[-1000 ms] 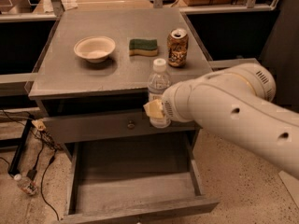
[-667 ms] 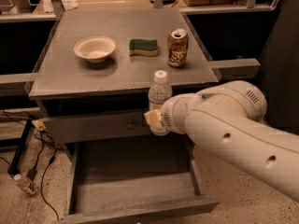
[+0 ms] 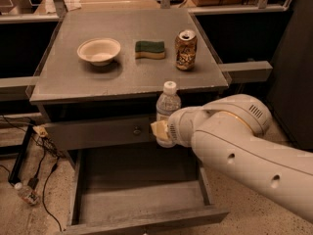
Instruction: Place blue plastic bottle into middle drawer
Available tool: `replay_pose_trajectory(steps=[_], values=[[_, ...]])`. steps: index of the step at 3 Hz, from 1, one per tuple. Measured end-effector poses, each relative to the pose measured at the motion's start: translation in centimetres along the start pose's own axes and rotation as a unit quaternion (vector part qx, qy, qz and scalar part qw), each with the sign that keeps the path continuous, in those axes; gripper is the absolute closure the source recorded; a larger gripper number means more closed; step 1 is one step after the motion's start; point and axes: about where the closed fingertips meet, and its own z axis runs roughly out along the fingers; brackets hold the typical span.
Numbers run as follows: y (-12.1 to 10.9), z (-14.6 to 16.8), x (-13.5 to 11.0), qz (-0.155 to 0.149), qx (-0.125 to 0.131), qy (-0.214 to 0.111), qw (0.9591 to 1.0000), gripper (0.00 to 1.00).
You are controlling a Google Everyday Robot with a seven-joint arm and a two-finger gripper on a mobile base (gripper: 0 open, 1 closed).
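The blue plastic bottle (image 3: 167, 103) is a clear bottle with a white cap, held upright in my gripper (image 3: 162, 131) in front of the cabinet's front edge. It hangs above the back part of the open middle drawer (image 3: 142, 199), level with the upper drawer front. The gripper is shut on the bottle's lower half; my thick white arm (image 3: 244, 151) reaches in from the right and hides part of the bottle's lower right side. The drawer is pulled out with a bare flat bottom.
On the cabinet top (image 3: 63, 82) stand a white bowl (image 3: 99, 51), a green sponge (image 3: 150, 49) and a brown-gold soda can (image 3: 186, 50). The upper drawer's round knob (image 3: 137, 130) is just left of the gripper. Cables (image 3: 44, 180) and a small bottle (image 3: 25, 193) lie on the floor at left.
The arm has moved down and slightly left with the bottle, which now sits lower against the cabinet front, over the open drawer.
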Motion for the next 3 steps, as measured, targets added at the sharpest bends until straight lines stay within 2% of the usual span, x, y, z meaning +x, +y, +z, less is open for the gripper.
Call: replay_pose_trajectory(steps=[1, 2, 3], values=[[-0.1, -0.4, 1.1, 0.024, 0.014, -0.002, 0.9996, 1.00], [-0.5, 0.1, 2.1, 0.024, 0.063, -0.016, 0.9976, 1.00], [-0.5, 0.1, 2.1, 0.024, 0.063, -0.016, 0.9976, 1.00]])
